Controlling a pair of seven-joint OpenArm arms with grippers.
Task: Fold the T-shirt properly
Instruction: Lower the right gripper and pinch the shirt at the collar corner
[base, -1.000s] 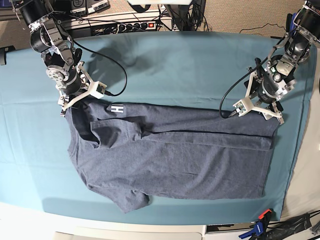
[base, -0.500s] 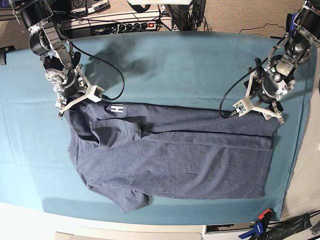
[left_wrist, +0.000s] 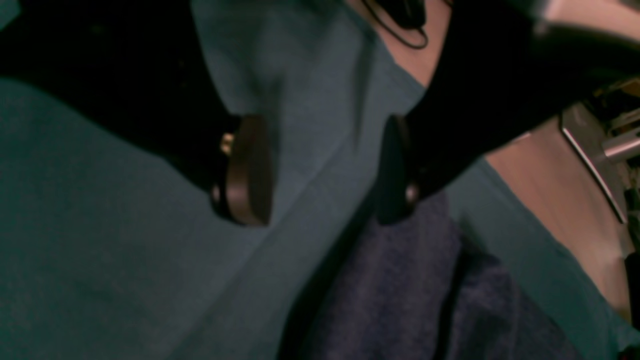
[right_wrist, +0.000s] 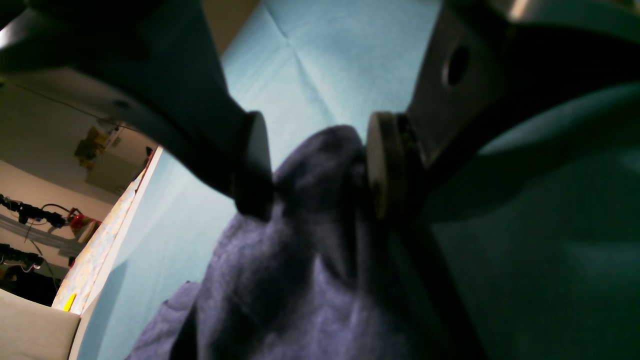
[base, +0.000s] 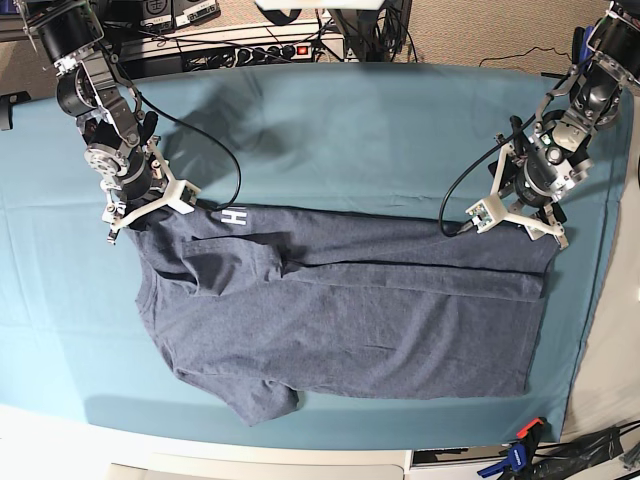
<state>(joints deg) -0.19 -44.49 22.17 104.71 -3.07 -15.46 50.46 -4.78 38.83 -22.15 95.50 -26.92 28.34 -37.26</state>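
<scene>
The T-shirt (base: 350, 310), soft and limp, lies half-folded mid-tabletop on the teal cloth (base: 350, 130). Left gripper (left_wrist: 320, 170) jaws gape empty at its hem corner; right gripper (right_wrist: 312, 165) jaws stand apart around a fabric bump. Grasp the corners.

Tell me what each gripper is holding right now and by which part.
Neither holds anything. The left gripper stands open over the T-shirt edge. The right gripper is open, a fold of the shirt's corner lying loose between its pads.
</scene>
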